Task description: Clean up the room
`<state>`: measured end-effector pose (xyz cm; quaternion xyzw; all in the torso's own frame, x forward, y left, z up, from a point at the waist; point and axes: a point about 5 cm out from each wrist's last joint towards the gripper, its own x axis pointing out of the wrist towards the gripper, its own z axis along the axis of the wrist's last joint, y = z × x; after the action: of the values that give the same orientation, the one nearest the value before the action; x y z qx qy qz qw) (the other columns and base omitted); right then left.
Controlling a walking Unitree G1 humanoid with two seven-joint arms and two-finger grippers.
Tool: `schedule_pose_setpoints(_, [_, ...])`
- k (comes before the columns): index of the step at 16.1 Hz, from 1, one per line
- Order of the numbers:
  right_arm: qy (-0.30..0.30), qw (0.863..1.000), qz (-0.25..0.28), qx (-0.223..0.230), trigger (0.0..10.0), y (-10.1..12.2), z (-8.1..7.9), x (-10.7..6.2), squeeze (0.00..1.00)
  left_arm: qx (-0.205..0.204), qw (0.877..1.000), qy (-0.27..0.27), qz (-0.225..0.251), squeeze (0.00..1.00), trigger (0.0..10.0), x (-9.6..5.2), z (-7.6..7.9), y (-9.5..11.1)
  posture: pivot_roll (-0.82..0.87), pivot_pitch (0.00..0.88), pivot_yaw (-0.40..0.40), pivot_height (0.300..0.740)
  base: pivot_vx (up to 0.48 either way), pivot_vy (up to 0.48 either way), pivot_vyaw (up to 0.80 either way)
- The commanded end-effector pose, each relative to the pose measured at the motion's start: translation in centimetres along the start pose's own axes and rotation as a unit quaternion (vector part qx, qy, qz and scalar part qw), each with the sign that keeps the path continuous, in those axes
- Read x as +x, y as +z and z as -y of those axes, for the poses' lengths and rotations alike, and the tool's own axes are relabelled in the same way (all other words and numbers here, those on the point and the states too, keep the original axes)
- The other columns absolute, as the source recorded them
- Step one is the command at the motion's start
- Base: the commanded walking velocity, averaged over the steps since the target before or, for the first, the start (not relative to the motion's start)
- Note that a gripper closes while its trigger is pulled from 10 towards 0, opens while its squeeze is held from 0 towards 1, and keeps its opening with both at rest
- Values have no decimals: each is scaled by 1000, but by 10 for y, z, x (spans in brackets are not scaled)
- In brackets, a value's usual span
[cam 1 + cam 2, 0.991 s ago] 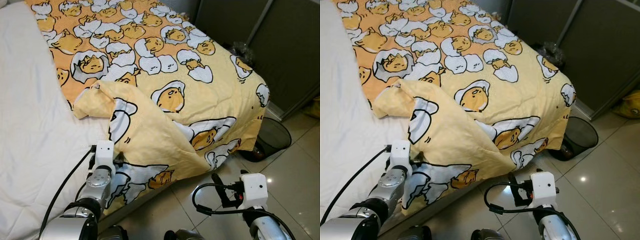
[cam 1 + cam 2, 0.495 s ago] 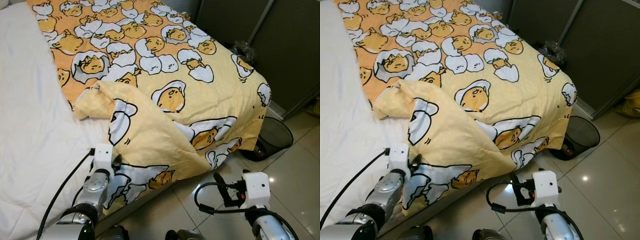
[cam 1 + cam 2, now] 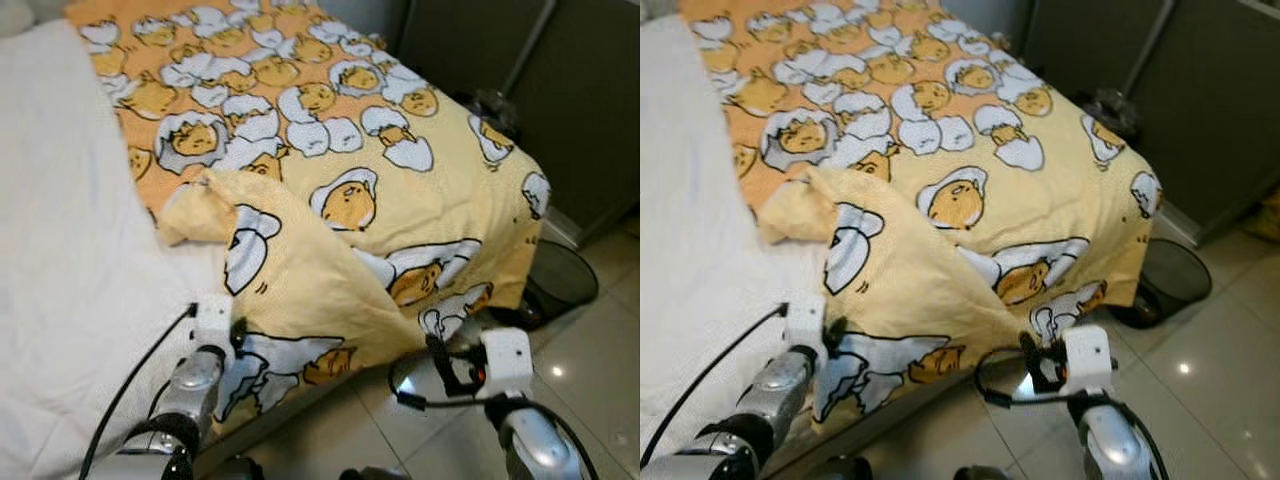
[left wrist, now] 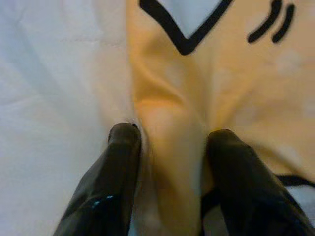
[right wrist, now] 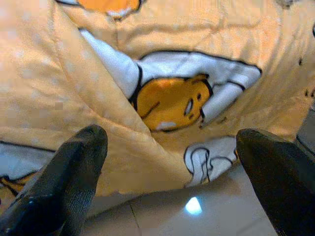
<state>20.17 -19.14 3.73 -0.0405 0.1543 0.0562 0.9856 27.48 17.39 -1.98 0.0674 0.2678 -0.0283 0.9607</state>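
**Left gripper open around the quilt edge at the side of the bed**

A yellow quilt (image 3: 400,190) printed with egg-and-yolk cartoon figures covers the far and right part of the bed, over a white sheet (image 3: 70,290) that lies bare on the robot's left. One corner of the quilt is folded back on itself, forming a loose flap (image 3: 300,290) that runs from a crumpled peak near the sheet down to the near edge of the bed, where it hangs toward the tiled floor (image 3: 590,360).

The left gripper (image 4: 170,142) is at the boundary between quilt and sheet, at the near end of the flap; its two black fingers (image 4: 115,167) are apart around a raised ridge of yellow fabric, one finger on the sheet side, the other on the quilt side.

The right gripper (image 5: 172,147) hovers just beside the hanging edge of the quilt, above the floor, with its fingers wide apart and nothing between them.

A dark mesh wastebasket (image 3: 560,285) stands on the floor beyond the quilt's right corner, near dark cabinet doors (image 3: 580,90).
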Motion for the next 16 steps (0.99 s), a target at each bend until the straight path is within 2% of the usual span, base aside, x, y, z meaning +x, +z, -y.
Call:
schedule_pose_setpoints(1, [-6, 1000, -1, 0, 10000, -1, 5, 1, 0, 13, 998, -37, -46, 0, 0, -6, 14, -23, -113, 0, -61, 740, 0, 0, 0])
schedule_pose_setpoints(4, [-7, 1000, 2, 0, 10000, -2, 7, 8, 0, 27, 997, -53, -43, 0, 0, -12, 15, -32, -87, 0, -56, 740, 0, 0, 0])
schedule_pose_setpoints(6, [-4, 1000, -3, 1, 10000, -7, 5, 9, 0, 24, 996, -89, -17, 0, 0, -17, 24, -35, -70, 0, -58, 740, 0, 0, 0])
schedule_pose_setpoints(13, [4, 1000, -3, -2, 10000, -8, 4, 18, 0, 17, 992, -119, 22, 0, 0, -12, 38, -18, -69, 0, -68, 740, 0, 0, 0])
schedule_pose_setpoints(16, [3, 1000, -6, -3, 10000, -12, 5, 17, 0, 29, 989, -142, 27, 0, 0, -14, 44, -19, -61, 0, -60, 740, 0, 0, 0])
